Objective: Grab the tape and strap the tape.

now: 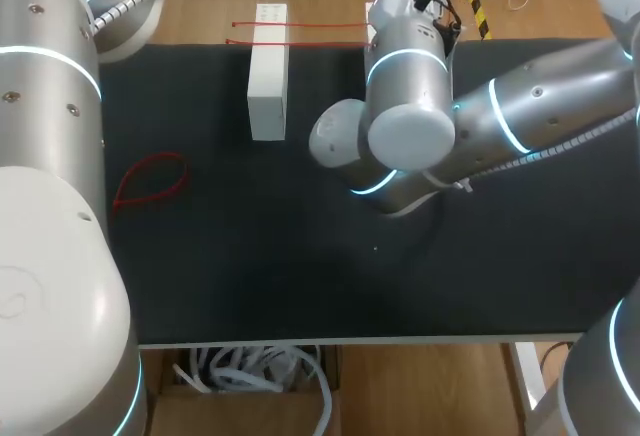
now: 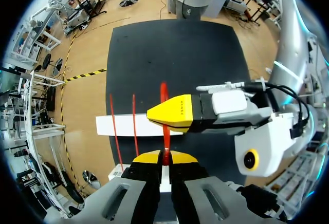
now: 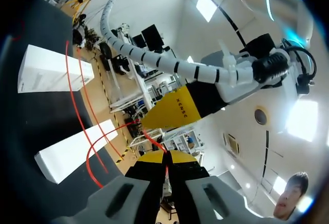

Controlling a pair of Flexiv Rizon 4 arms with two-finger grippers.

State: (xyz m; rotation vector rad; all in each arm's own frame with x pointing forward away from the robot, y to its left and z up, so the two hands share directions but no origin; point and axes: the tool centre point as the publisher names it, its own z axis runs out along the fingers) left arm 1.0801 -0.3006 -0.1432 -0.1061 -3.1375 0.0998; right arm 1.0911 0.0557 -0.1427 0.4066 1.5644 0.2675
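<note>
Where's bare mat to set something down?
The mat is bare along its near half, from the red loop across to the right arm. Crowded at the far edge: white box, red straps.

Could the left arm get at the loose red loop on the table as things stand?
Probably not yet: the left gripper is shut on a red strap; the red loop itself lies uncovered.

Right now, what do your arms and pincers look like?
My left arm and right arm are fat silver-grey tubes with glowing pale-blue rings and ribbed white hoses. My left pincer and right pincer have black fingers with bright yellow tips on grey bases.
</note>
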